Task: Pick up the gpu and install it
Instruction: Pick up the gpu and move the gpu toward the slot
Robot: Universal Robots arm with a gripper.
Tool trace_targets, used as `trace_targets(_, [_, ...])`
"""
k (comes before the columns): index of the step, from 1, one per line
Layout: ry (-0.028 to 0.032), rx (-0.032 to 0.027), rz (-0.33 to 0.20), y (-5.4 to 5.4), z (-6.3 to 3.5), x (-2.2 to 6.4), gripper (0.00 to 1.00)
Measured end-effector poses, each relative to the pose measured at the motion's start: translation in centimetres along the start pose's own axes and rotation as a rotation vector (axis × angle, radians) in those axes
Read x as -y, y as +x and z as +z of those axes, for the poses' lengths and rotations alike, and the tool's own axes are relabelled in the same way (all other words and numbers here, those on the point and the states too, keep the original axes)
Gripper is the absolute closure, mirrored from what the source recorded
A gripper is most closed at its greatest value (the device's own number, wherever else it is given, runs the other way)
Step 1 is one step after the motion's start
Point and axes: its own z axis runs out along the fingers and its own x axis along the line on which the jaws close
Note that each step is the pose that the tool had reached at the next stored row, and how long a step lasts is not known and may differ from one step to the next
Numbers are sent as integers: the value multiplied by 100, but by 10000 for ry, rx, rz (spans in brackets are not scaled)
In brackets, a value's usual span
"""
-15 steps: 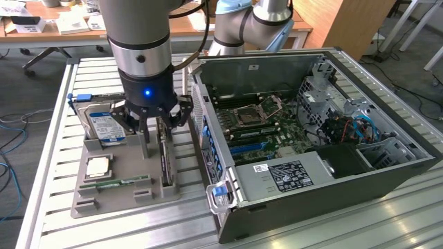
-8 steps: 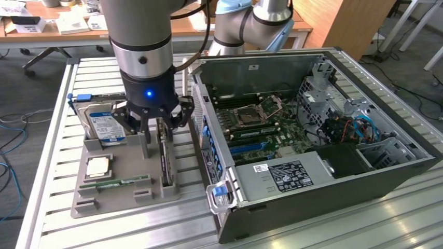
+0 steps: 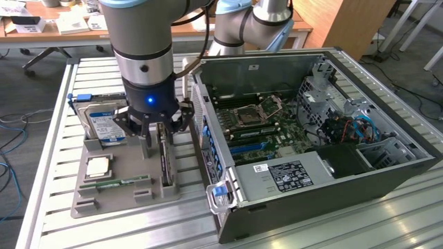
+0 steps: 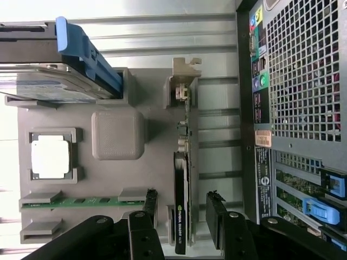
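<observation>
While the gripper [image 4: 182, 215] hangs low over the grey parts holder [image 4: 157, 135], its jaws stand spread wide. One black finger [image 4: 216, 216] sits on each side of the gpu [image 4: 181, 189], with a gap showing between each finger and the card. The gpu stands on its long edge in a slot of the holder, its pale bracket [image 4: 186, 67] at the end away from the gripper, and nothing pinches it. Beside it on the same holder are a green RAM stick [image 4: 81, 202], a silver processor [image 4: 50, 157] in a square pocket, and a hard drive [image 4: 38, 81] standing on edge next to a blue tab [image 4: 87, 51]. Past the holder, on the exterior view's right, the computer case [image 3: 312, 192] lies open on the slatted table [image 3: 90, 228], its motherboard [image 3: 252, 122] exposed. Farther back stand wooden desks [image 3: 41, 32].
</observation>
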Motion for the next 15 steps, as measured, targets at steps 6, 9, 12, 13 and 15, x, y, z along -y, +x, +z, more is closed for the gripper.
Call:
trace_targets(6, [1, -1, 0, 1, 50, 2, 51])
trace_targets(9, [0, 0, 0, 1, 51, 2, 51])
trace_targets(12, [0, 0, 0, 1, 51, 2, 51])
trace_targets(13, [0, 0, 0, 1, 51, 2, 51])
trace_targets(15, [0, 0, 0, 1, 51, 2, 51])
